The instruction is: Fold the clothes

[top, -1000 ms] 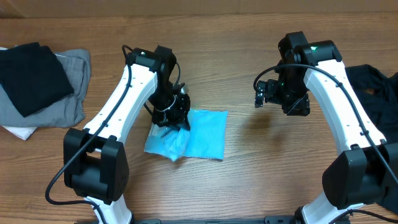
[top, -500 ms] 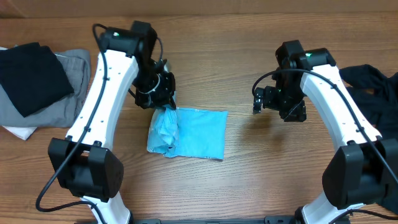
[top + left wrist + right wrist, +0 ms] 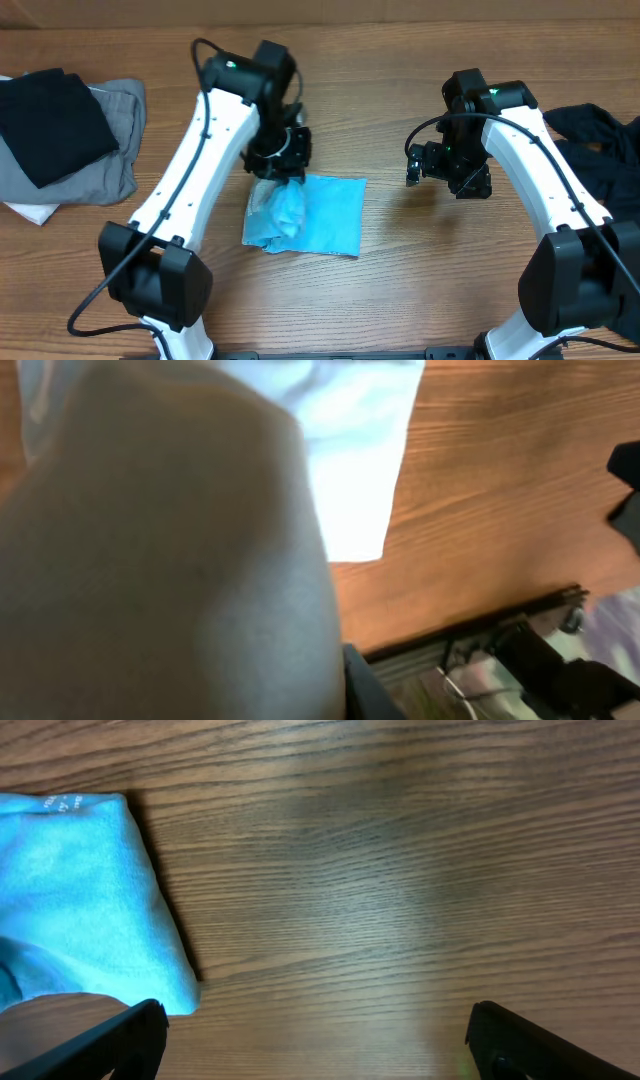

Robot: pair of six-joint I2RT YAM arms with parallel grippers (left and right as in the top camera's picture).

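The shirt (image 3: 325, 215) lies mid-table as a small blue rectangle, already folded down, its right part flat on the wood and its left edge gathered into a rumpled bunch that rises to the left gripper (image 3: 279, 172). That gripper sits just over the shirt's far-left corner. Its jaws are hidden by cloth, and the left wrist view is nearly filled by fabric pressed close to the lens, but the jaws are opening, letting go of the shirt's left edge. The right gripper (image 3: 315, 1015) hangs over bare table (image 3: 400, 270) to the right of the shirt, well apart from it, fingers spread wide and holding nothing; its wrist view shows the shirt's right corner lying flat.

The step in hand looks like one more fold, left edge over to the right. To do it well, the left gripper should carry the bunch across low, so the cloth rolls over itself rather than dragging the layer beneath. It should lay the edge flush on the right edge. The bunch needs spreading, or the fold will sit lumpy. The right gripper could come in and pin the right edge to stop the stack sliding.

At the far left lie a black garment (image 3: 50, 120) on a grey garment (image 3: 115, 150); another dark heap (image 3: 600, 130) sits at the right edge
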